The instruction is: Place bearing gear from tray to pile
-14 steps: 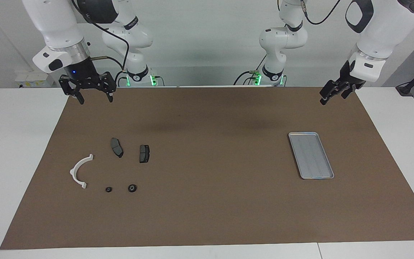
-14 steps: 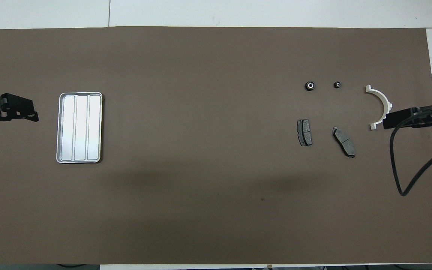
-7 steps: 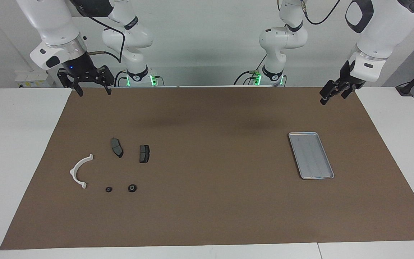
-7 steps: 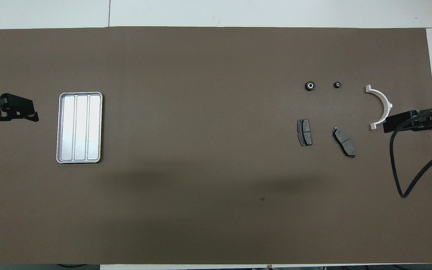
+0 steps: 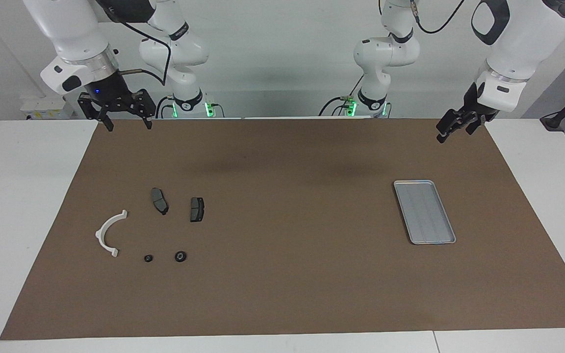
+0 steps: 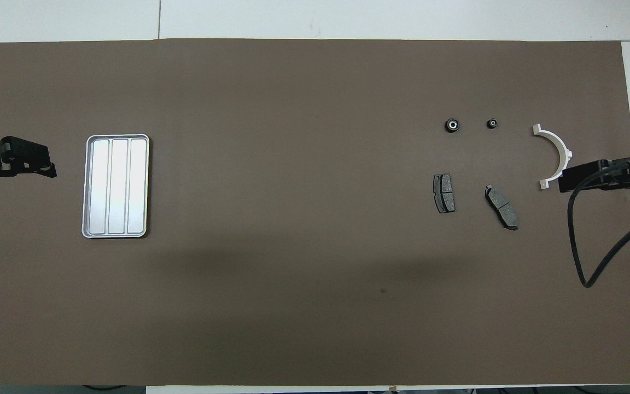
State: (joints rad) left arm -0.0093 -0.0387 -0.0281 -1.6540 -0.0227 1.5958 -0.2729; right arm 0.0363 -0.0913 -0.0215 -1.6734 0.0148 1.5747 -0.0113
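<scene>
On the brown mat, your tray (image 5: 424,212) lies bare while both bearing gears (image 5: 180,256) sit apart. With the right gripper (image 5: 124,126) and left gripper (image 5: 451,131) raised, spread and holding nothing, you risk a needless regrasp scattering parts.

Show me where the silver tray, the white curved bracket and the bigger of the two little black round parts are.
silver tray (image 6: 89,186): overhead view, on its raised rim.
white curved bracket (image 5: 102,230): facing view, on the middle of its arc.
bigger black round part (image 6: 451,125): overhead view, on its centre.
</scene>
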